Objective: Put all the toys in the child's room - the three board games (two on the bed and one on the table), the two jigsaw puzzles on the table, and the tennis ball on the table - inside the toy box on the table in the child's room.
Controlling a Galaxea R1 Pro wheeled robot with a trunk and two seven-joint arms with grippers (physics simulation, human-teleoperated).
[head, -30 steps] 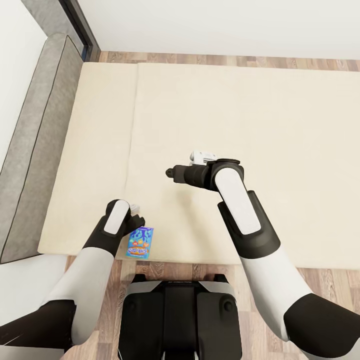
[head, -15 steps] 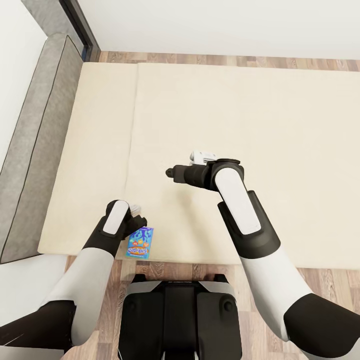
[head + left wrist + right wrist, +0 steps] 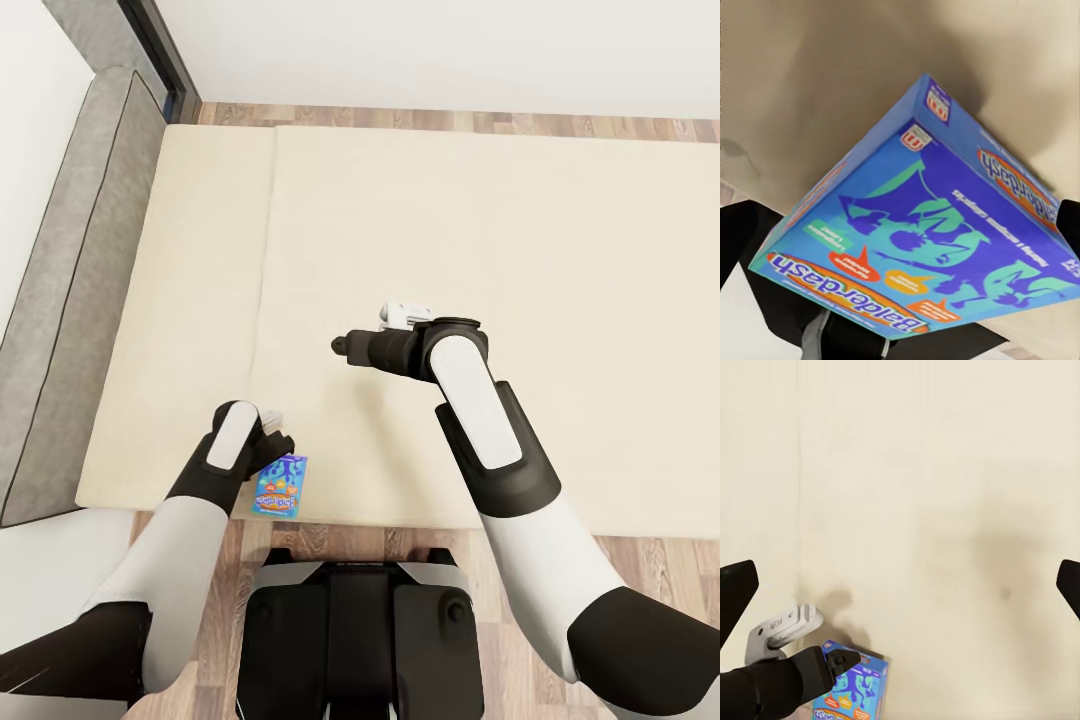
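Blue board game (image 3: 280, 485): it lies flat near the front edge of the bed (image 3: 500, 230), close to the corner.
Left gripper (image 3: 272, 440): it is low over the far end of the box; the dark fingers (image 3: 739, 240) stand on both sides of the box, but whether they press it I cannot tell.
Right gripper (image 3: 342, 346): it hangs over bare mattress, jaws wide apart, holding nothing.
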